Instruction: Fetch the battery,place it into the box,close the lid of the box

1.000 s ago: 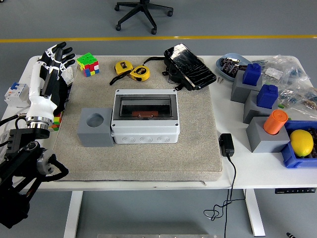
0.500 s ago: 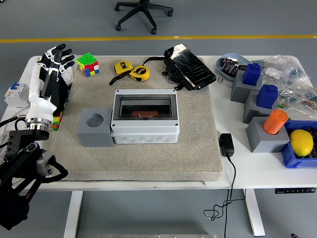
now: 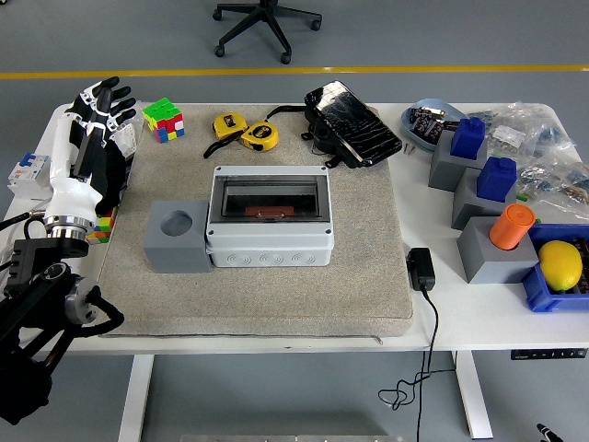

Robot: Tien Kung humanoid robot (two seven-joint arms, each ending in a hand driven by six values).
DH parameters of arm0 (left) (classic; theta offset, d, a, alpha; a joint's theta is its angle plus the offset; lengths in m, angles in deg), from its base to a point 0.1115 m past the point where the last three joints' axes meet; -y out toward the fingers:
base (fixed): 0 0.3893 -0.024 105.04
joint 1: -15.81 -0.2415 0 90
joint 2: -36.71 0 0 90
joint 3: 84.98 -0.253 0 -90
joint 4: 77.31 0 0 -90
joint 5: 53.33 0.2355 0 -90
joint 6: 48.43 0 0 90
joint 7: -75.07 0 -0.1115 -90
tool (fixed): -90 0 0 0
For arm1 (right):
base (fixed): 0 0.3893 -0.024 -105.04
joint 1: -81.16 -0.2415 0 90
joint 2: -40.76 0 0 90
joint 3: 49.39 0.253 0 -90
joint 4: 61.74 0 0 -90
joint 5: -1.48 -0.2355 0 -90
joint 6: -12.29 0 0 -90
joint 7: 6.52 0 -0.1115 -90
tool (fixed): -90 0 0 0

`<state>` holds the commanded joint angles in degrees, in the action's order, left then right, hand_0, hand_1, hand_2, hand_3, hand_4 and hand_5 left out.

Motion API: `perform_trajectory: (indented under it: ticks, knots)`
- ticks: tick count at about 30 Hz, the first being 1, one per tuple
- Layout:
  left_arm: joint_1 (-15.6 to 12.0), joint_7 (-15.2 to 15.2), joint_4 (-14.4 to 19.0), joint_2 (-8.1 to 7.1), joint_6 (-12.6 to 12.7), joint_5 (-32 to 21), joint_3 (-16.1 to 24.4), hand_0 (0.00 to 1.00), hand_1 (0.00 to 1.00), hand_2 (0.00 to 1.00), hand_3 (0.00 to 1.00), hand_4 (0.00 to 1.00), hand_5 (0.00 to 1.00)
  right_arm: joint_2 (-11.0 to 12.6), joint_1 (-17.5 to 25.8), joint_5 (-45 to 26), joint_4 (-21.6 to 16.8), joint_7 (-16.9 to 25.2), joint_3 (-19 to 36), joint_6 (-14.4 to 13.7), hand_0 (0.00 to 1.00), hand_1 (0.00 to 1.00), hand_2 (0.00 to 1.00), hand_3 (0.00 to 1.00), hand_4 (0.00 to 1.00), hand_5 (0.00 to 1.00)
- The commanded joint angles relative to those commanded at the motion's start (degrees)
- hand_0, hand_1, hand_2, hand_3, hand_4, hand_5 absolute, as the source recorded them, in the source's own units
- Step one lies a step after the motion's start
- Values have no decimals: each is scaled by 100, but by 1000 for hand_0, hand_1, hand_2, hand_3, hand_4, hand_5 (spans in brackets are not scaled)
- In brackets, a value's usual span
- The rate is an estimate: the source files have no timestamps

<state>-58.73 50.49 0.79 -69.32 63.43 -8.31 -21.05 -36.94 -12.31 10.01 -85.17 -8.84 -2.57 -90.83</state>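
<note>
Grey floor runs behind a white table (image 3: 276, 343), with a yellow line (image 3: 294, 71) across it and one black office chair (image 3: 267, 20) at the top. One beige mat (image 3: 368, 276) covers the table's middle.

One grey box (image 3: 269, 217) sits in the mat's centre; its clear lid (image 3: 269, 195) lies flat over it, and a small brown piece shows through. Whether that is the battery cannot be told. Touching the box's left side is one grey block (image 3: 175, 236) with a round hole on top.

One robot hand is in view, the left hand (image 3: 95, 115), raised over the table's far left edge, well apart from the box. Its fingers (image 3: 112, 99) are spread and hold nothing. Its black arm (image 3: 41, 313) comes in from the lower left corner.

Behind the box lie one colour cube (image 3: 163, 119), two yellow tape measures (image 3: 246, 130) side by side, and one black pouch (image 3: 352, 122).

On the right stand three more grey blocks: two carry blue pieces (image 3: 484, 155), and the nearest carries one orange cylinder (image 3: 512, 226). One blue bowl (image 3: 428, 120) sits behind them, clear bags (image 3: 543, 147) beside them. One blue bin (image 3: 557, 276) holds one lemon (image 3: 560, 264). One black charger (image 3: 421, 269) rests at the mat's right edge, its cable hanging off the table's front.
</note>
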Motion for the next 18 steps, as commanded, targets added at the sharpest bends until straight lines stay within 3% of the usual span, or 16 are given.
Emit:
perform_trajectory:
  ticks: [18]
  knots:
    - [43,10,-47,-21,-6,-8,-79,701,708,716,711,998,699,-25,10,-8,0,13,-17,34,582,644,657,545,874,414]
